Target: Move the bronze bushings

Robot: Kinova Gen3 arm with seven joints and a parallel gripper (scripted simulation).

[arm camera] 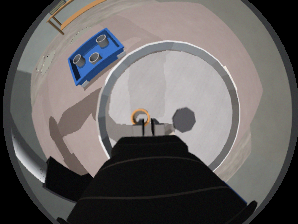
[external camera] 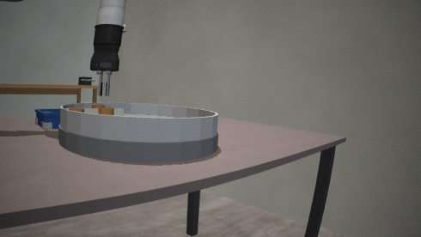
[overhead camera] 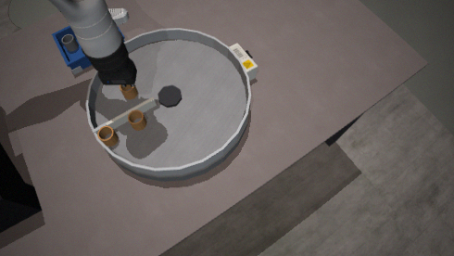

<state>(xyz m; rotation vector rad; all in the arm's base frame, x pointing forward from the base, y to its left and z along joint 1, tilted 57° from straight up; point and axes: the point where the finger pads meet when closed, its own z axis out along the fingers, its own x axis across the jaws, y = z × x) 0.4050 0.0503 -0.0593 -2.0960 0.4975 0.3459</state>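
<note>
Your pincer (external camera: 104,90) hangs narrow and empty above the third bronze bushing (overhead camera: 129,91), upright on the disc (overhead camera: 204,107) at the hub's (overhead camera: 170,96) nine o'clock — seemingly clear of it — steel bushings (overhead camera: 69,43) crated.

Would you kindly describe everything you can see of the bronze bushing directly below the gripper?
The bronze bushing is a short, orange-brown metal sleeve standing upright on an open end on the grey disc, left of the dark hub and behind the pale bar. The gripper hangs above it, slightly parted, touching nothing.
</note>
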